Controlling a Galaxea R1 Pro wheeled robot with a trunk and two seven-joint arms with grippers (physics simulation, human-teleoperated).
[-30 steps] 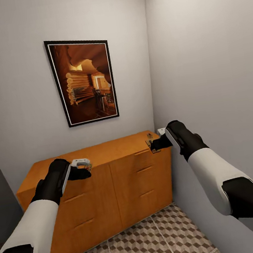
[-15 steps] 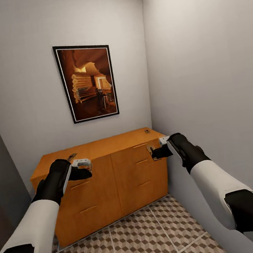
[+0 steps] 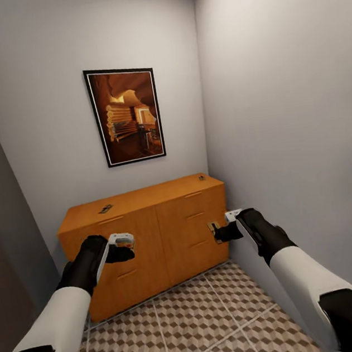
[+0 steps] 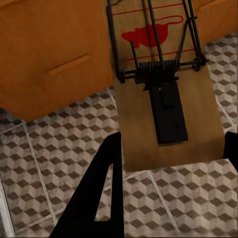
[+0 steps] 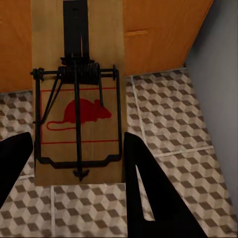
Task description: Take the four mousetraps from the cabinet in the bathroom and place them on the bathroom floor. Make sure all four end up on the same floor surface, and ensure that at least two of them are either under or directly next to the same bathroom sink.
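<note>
In the left wrist view, a wooden mousetrap [image 4: 166, 94] with a red mouse print sits between the black fingers [image 4: 101, 198] of my left gripper [image 4: 171, 148], which is shut on it. My right gripper [image 5: 78, 144] is shut on a second mousetrap [image 5: 77, 99]. In the head view both grippers, left [image 3: 126, 252] and right [image 3: 218, 233], hover in front of the orange-brown cabinet [image 3: 146, 242], above the cube-patterned bathroom floor [image 3: 182, 327]. Two more mousetraps lie on the cabinet top, one at the left [image 3: 105, 209] and one at the right rear [image 3: 201, 178]. The sink is out of view.
The cabinet stands in a narrow alcove, with a grey wall [image 3: 292, 124] close on the right and a dark panel [image 3: 3, 224] on the left. A framed picture [image 3: 127, 114] hangs above the cabinet. Tiled floor stretches between me and the cabinet.
The camera has pulled back from the cabinet, so more floor shows. Both hands have come away from the cabinet top and now sit lower, level with the drawers, still holding their traps.
</note>
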